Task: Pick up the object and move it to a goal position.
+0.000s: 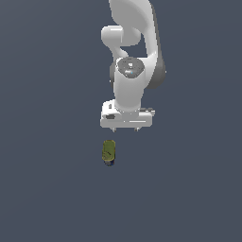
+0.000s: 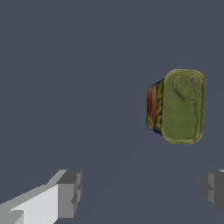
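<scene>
Jaws spread wide, gripping nothing; the object (image 1: pixel 108 151) (image 2: pixel 180 106) lies apart, outside their gap.

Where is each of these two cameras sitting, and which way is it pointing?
Exterior view: off the arm, apparently looking steeply down on the white arm, its gripper and the can.
Wrist view: on the wrist, facing past two grey fingertips toward the can, none between them.
Shared: can and gripper.

A bare simulated test space: flat, featureless slate-grey ground (image 1: pixel 52 189) (no walls, no furniture) under a smooth white rendered arm (image 1: pixel 130 71).
</scene>
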You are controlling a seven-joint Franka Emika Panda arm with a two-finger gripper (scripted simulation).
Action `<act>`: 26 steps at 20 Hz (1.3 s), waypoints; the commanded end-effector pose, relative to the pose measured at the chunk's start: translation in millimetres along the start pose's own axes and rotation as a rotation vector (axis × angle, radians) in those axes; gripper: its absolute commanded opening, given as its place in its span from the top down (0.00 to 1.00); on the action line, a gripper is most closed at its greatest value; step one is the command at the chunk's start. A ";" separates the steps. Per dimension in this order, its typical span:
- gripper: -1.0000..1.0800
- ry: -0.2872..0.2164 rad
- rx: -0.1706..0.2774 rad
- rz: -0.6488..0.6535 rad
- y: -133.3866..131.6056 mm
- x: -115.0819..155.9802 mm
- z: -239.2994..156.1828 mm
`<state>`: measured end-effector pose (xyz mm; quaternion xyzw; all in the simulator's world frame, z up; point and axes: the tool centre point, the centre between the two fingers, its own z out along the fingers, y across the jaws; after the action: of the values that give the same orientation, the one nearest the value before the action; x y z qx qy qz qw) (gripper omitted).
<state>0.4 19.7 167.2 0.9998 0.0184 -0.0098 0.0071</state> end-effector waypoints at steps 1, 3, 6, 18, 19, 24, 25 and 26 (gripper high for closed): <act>0.04 0.000 0.000 0.000 0.0 0.0 0.0; 0.04 0.000 0.002 -0.003 -2.5 -0.1 -0.3; 0.04 0.000 0.011 -0.020 -15.1 -1.1 -1.8; 0.04 0.001 0.024 -0.041 -30.0 -0.5 -2.1; 0.04 0.002 0.025 -0.038 -27.0 1.7 -0.4; 0.04 0.006 0.025 -0.019 -3.3 16.7 12.7; 0.04 0.007 0.024 -0.014 3.3 20.5 16.3; 0.04 0.009 0.024 -0.009 10.5 24.5 20.3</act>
<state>19.2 20.3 152.4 0.9996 0.0270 -0.0065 -0.0053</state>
